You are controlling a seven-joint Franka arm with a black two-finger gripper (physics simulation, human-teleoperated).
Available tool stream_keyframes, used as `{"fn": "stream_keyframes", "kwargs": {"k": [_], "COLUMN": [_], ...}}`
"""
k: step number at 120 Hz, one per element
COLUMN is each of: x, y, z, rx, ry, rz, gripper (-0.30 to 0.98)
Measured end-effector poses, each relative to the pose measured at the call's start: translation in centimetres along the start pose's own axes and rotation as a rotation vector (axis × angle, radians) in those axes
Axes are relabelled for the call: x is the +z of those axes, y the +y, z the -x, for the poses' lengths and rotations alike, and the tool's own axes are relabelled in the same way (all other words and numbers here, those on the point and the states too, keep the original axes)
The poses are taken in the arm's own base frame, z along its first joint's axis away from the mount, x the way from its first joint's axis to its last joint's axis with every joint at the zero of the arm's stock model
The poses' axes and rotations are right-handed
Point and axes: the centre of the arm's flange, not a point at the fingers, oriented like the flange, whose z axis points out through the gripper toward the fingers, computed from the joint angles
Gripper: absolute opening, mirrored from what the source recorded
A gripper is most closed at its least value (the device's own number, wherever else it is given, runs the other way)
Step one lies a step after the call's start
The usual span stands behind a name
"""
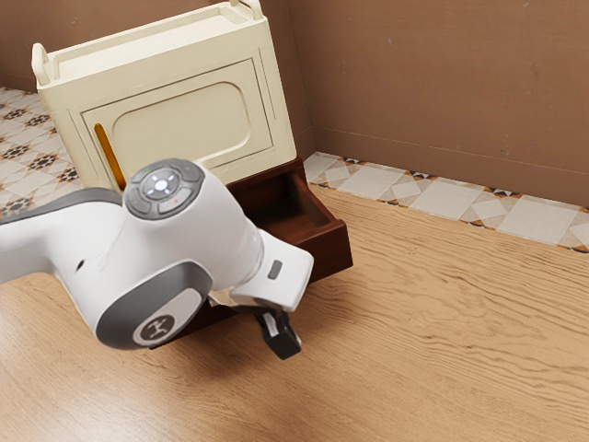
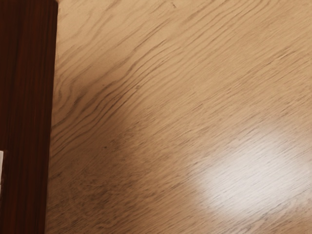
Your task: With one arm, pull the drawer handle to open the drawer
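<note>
The dark brown drawer (image 1: 332,252) stands pulled out from beneath the cream cabinet in the exterior view, its inside partly exposed. My gripper (image 1: 282,337) is low at the drawer's front side, partly covered by the white hand. The arm hides much of the drawer front, and I cannot make out the handle there. In the wrist view, dark wood of the drawer (image 2: 24,97) runs along one edge, with a small pale piece (image 2: 1,168) against it that I cannot identify for certain.
The cream cabinet (image 1: 179,124) has a door with an orange upright handle (image 1: 109,155), close behind the arm. Brown walls (image 1: 442,83) and a patterned tile strip (image 1: 433,193) lie beyond. Wood-grain surface (image 1: 460,322) extends in front of the drawer and toward the exterior view's right.
</note>
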Motion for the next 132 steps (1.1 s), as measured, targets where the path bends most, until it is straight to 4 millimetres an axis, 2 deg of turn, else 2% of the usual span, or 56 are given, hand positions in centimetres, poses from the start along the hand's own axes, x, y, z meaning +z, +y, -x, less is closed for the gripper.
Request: {"fn": "stream_keyframes", "kwargs": {"k": [24, 41, 49, 74, 132], "x": [-0.3, -0.9, -1.0, -1.2, -1.3], "y": [0.0, -0.4, -0.5, -0.3, 0.6], "z": [0.0, 0.3, 0.5, 1.9, 2.4], "rx": [-0.022, -0.033, -0.04, -0.063, -0.067], "ry": [0.006, 0.006, 0.002, -0.014, -0.018], "rz": [0.0, -0.019, -0.024, -0.028, -0.04], "gripper": [0.55, 0.39, 0.36, 0.5, 0.39]}}
